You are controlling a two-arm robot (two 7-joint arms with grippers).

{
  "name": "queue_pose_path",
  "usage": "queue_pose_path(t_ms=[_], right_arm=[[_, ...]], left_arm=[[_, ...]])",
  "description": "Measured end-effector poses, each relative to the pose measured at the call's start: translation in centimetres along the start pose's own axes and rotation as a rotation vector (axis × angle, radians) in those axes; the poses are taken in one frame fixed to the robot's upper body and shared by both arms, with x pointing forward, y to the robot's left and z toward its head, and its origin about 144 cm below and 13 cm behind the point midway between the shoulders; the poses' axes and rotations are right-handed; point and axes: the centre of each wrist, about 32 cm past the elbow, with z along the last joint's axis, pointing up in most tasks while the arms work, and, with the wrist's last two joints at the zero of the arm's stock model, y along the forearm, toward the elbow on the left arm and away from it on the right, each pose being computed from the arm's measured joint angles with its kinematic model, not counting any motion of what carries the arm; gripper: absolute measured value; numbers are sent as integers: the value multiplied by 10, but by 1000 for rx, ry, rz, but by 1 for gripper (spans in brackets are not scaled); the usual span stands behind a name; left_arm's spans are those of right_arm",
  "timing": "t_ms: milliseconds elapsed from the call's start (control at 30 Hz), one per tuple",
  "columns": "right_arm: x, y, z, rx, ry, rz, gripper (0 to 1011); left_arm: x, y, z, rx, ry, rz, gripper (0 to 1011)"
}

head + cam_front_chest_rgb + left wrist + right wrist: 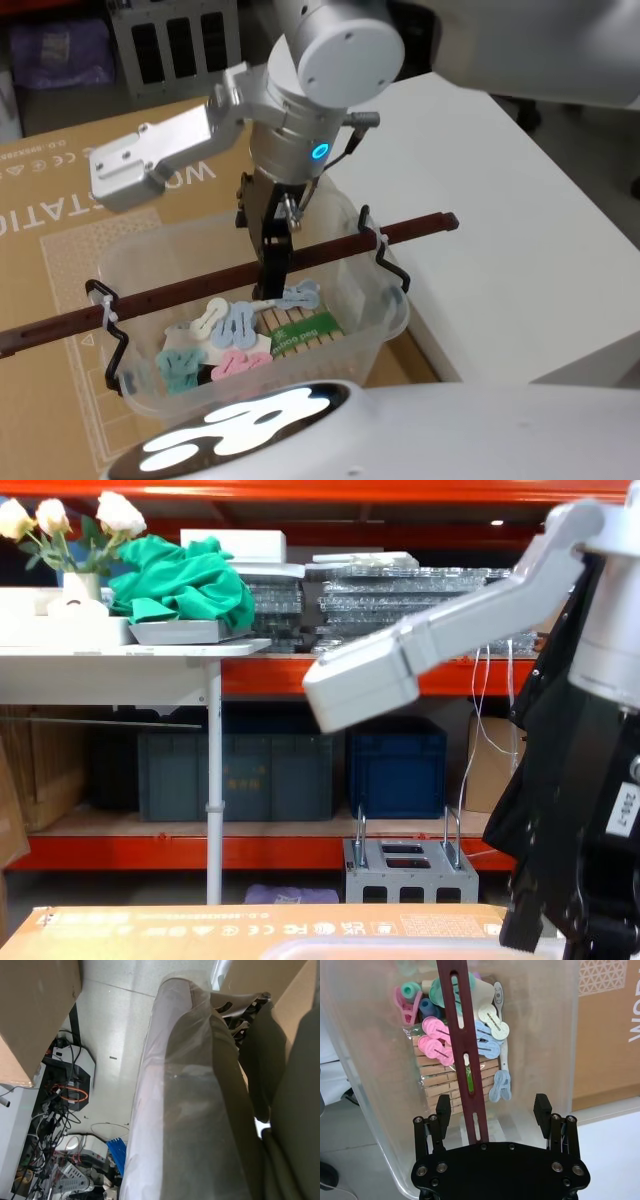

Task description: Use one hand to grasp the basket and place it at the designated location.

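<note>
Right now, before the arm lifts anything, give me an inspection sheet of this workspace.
Surface: cardboard sheet under the basket; white table beside it.
Job's things: basket upright on the cardboard sheet, handle bar across its rim.
Clutter: coloured clips and wooden pegs inside the basket.
Grippers: right gripper open, a finger on each side of the handle bar, not clamped.
Cables: cable tangle on the floor.
Surroundings: orange shelving, blue crates, grey metal block with two hoops.
</note>
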Motion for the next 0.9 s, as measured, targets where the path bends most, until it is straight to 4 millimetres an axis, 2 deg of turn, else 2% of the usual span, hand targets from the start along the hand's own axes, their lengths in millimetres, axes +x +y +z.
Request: queue_pose_path(t_ms=[467, 900], right_arm=[[5, 18, 6, -1, -10, 39, 1000], [6, 21, 3, -2, -1, 43, 1000]], left_arm=[[0, 0, 0, 0, 0, 0, 0], [0, 0, 0, 0, 0, 0, 0]])
